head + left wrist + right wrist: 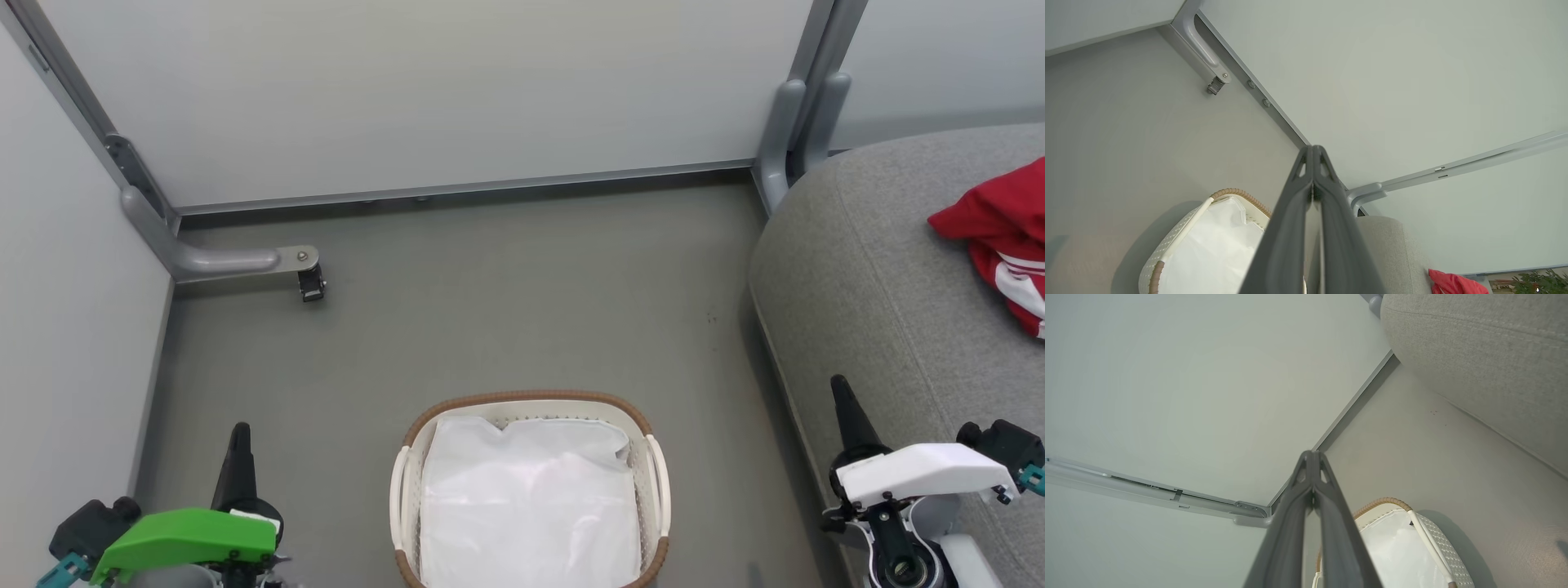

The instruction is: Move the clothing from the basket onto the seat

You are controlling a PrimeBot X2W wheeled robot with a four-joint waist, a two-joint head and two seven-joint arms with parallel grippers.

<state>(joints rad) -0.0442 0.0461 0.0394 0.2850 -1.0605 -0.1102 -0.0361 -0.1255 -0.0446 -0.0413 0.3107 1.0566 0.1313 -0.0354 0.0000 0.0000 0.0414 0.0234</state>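
The red clothing point(1002, 237) with white stripes lies on the light-grey seat point(865, 269) at the right edge of the head view; a corner of the clothing point(1453, 283) shows in the left wrist view too. The cream basket point(657, 478) with a brown rim stands on the floor at bottom centre, holding a white liner point(531, 506). My left gripper point(240, 433) is shut and empty, left of the basket. My right gripper point(842, 390) is shut and empty, at the seat's front edge. Both wrist views show fingers pressed together: left gripper point(1313, 150), right gripper point(1312, 455).
Pale partition panels point(424, 90) close off the far side and the left. A grey bracket foot with a black caster point(310, 284) juts onto the floor at far left. Another grey post foot point(784, 131) stands by the seat's far corner. Grey floor point(506, 302) lies between basket and wall.
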